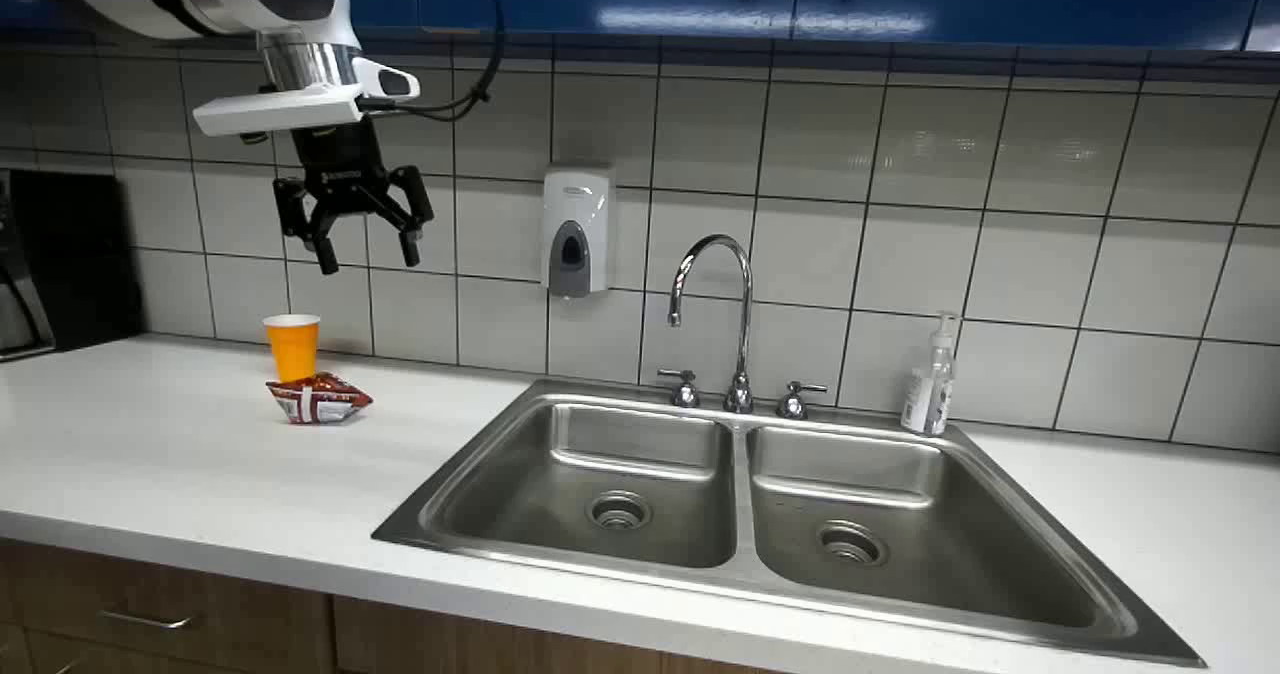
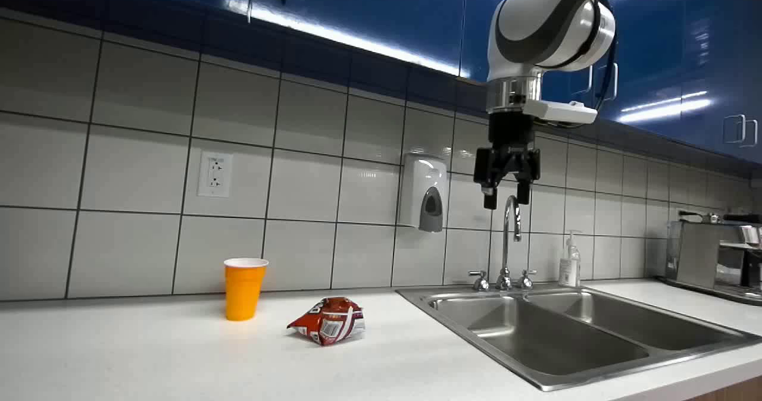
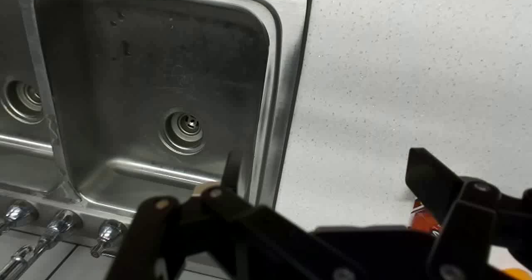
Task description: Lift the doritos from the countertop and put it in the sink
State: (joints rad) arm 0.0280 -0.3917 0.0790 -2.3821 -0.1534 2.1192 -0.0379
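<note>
Low in the wrist view, the hand (image 3: 325, 159), fingers apart, hides the Doritos bag (image 3: 422, 221) (mostly).

1 Doritos bag (image 2: 330, 320), 1 cup (image 2: 245, 294), 1 sink (image 1: 748, 572), 2 basins (image 1: 670, 484), 1 faucet (image 1: 743, 339), 1 dispenser (image 1: 578, 232), 1 bottle (image 1: 930, 389).

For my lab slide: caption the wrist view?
Sink and countertop below the open gripper, which partly hides the Doritos bag.
</note>
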